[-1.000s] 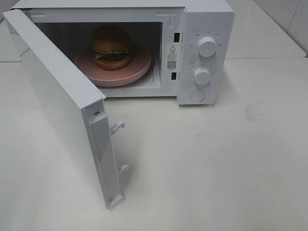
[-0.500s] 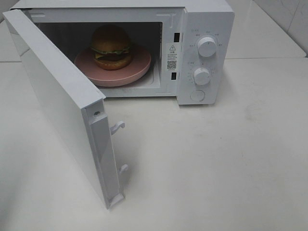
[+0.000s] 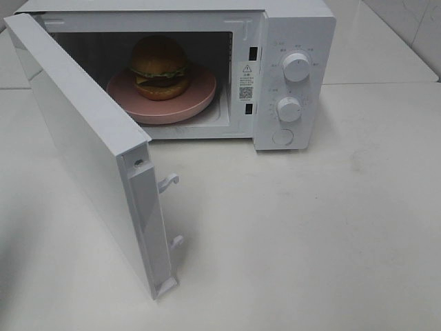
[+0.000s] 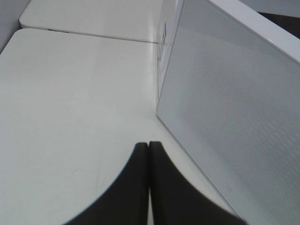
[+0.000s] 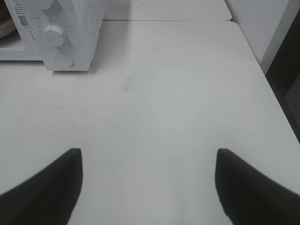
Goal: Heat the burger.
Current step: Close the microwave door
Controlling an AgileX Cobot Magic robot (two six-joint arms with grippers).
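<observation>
1. The burger (image 3: pixel 159 67) sits upright near the middle of a pink plate (image 3: pixel 200 96) inside the cooking chamber of a white microwave (image 3: pixel 296 27). It is already where it must be for heating.
2. The door (image 3: pixel 83 138) stands wide open, hinged on the left and swung out toward the camera. Its two latch hooks (image 3: pixel 169 182) are exposed on the free edge. Heating probably cannot begin until this door is shut.
3. The left gripper (image 4: pixel 148 150) has its jaws pressed together with nothing between them. It hangs over the table (image 3: pixel 310 227) just beside the outer face of the door. Closed jaws make a blunt tip, which suits pushing the panel shut; this is a judgement, and no contact is visible.
4. The right gripper (image 5: pixel 147 157) has its jaws wide apart and holds nothing. It waits over bare table, well apart from the control panel, which shows far off in its wrist view. Judged from this, it is kept ready for the controls.
5. The panel carries an upper knob (image 3: pixel 296 67), a lower knob (image 3: pixel 289 109) and a round button (image 3: pixel 282 136). All are untouched.
6. The burger is tall and round. It has a glossy golden-brown domed bun, a green lettuce frill, a yellow cheese edge and a dark patty. The stack looks intact and level.
</observation>
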